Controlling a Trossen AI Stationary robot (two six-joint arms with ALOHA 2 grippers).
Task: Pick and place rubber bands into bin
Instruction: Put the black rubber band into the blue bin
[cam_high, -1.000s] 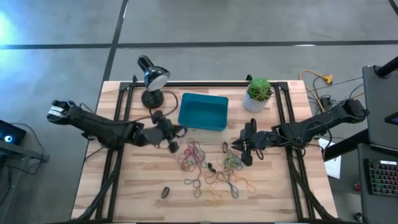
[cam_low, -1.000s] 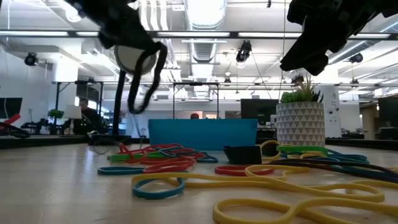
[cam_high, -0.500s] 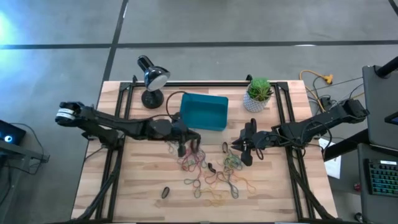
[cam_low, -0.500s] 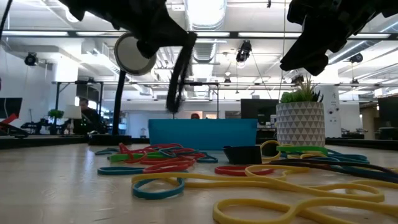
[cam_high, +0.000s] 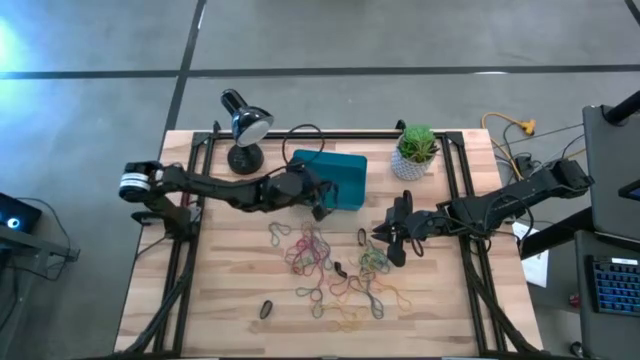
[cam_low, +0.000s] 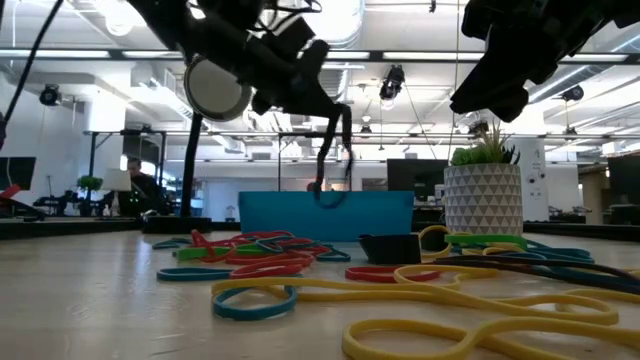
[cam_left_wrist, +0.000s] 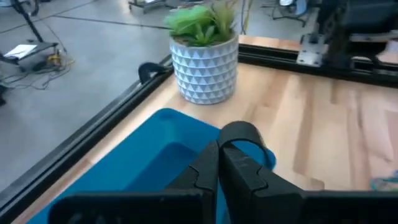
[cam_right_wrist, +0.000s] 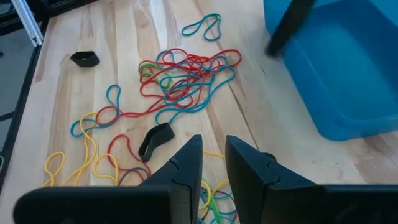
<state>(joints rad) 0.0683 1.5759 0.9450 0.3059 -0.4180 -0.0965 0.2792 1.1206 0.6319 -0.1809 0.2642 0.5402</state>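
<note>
The teal-blue bin (cam_high: 345, 170) stands at the table's far middle. Many coloured rubber bands (cam_high: 315, 255) lie loose on the wood near it, seen close up in the right wrist view (cam_right_wrist: 180, 81). My left gripper (cam_high: 322, 205) is over the bin's near middle part, shut on a black rubber band (cam_left_wrist: 242, 134). My right gripper (cam_high: 380, 236) hovers above the right side of the pile. Its fingers stand a little apart (cam_right_wrist: 212, 155) with nothing between them. My left gripper pinches one end of the black band's loop (cam_left_wrist: 231, 142) between its two fingertips. The fingers slant down from the table's left. The rest of the loop (cam_low: 333, 165) hangs slack below the fingers, lifted clear of the table over the bin (cam_low: 300, 218).
A desk lamp (cam_high: 245, 125) stands at the far left and a white plant pot (cam_high: 415, 150) at the far right of the bin. Black rails run along the table's sides. A black band (cam_high: 266, 309) lies alone near the front; another black band (cam_right_wrist: 155, 138) lies amid the pile.
My left gripper has gone toward the table's right and then toward the far edge, from beside the lamp to over the bin, sinking slightly. The black band has travelled with it, hanging below the shut fingers.
</note>
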